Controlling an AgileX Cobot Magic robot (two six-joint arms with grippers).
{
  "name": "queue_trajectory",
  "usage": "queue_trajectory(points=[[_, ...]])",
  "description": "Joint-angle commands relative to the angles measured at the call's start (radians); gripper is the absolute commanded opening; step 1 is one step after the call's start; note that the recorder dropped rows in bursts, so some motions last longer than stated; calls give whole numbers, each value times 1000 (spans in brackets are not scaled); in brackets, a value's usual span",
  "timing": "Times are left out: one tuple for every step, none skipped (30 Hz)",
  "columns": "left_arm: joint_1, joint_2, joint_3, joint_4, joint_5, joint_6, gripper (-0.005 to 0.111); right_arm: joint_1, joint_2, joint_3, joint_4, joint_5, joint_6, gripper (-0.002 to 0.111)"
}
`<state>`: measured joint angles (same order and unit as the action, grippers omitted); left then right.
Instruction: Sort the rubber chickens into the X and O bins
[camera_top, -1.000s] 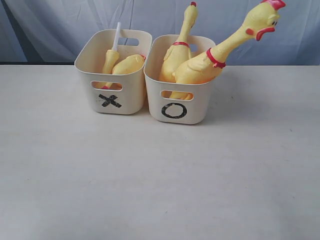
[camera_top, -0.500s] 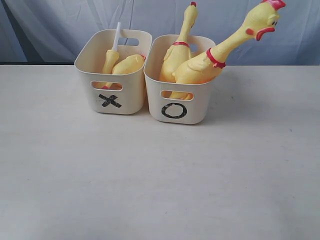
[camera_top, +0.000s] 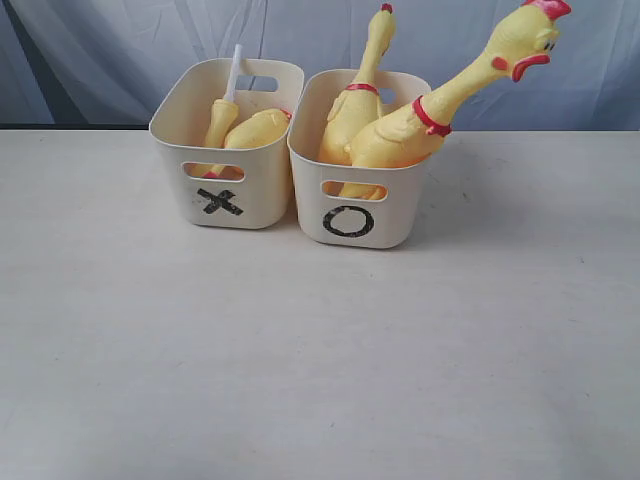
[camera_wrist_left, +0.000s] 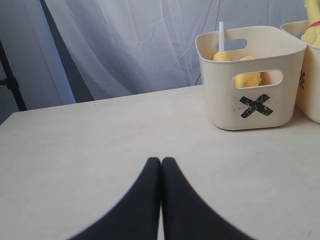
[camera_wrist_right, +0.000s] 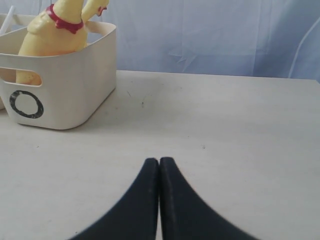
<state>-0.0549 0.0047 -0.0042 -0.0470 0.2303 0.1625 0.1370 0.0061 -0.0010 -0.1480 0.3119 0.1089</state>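
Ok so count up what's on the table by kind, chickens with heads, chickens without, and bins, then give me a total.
Chickens with heads: 2, front chicken and back chicken, both in the O bin
Chickens with no head showing: 2, stick chicken and plain chicken, both in the X bin
Bins: 2
Total: 6

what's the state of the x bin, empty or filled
Filled, not empty. The X bin holds two rubber chickens, their yellow bodies showing above its rim, one with a white stick poking up.
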Motion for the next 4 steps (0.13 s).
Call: queue_trajectory(points=[[3,-5,4,4,-5,-1,0,4,-6,1,2,-5,-1,1],[3,-5,4,4,-5,-1,0,4,-6,1,2,-5,-1,1],[3,-5,4,4,-5,-1,0,4,-6,1,2,-5,-1,1],[3,-5,4,4,-5,-1,0,4,-6,1,2,-5,-1,1]])
